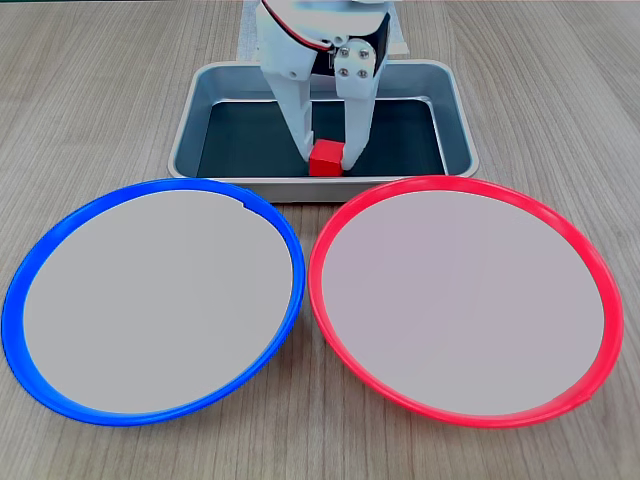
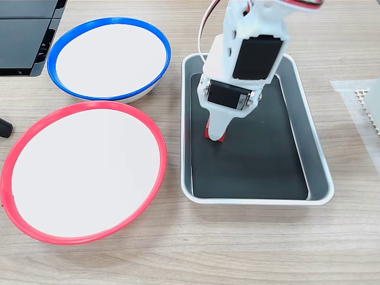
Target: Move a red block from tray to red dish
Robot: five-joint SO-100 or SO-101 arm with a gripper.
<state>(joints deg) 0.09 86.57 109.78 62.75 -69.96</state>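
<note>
The red block [image 1: 326, 161] sits low in the silver-grey tray [image 1: 190, 110], close to the rim nearest the dishes. My white gripper [image 1: 327, 158] reaches down into the tray with one finger on each side of the block, pressed against it. In a fixed view from the other side, the gripper [image 2: 215, 134] mostly covers the red block [image 2: 214, 137], which peeks out under the fingertips over the dark floor of the tray [image 2: 314, 160]. The red dish [image 1: 460, 300] lies bare just in front of the tray, and is also seen as the red dish [image 2: 83, 172].
A blue-rimmed plate [image 1: 160, 300] lies beside the red one, also seen as the blue-rimmed plate [image 2: 110, 56]. A black device [image 2: 24, 35] sits at one table corner, and a pale mesh sheet [image 2: 362, 107] lies beyond the tray. Wood tabletop surrounds everything.
</note>
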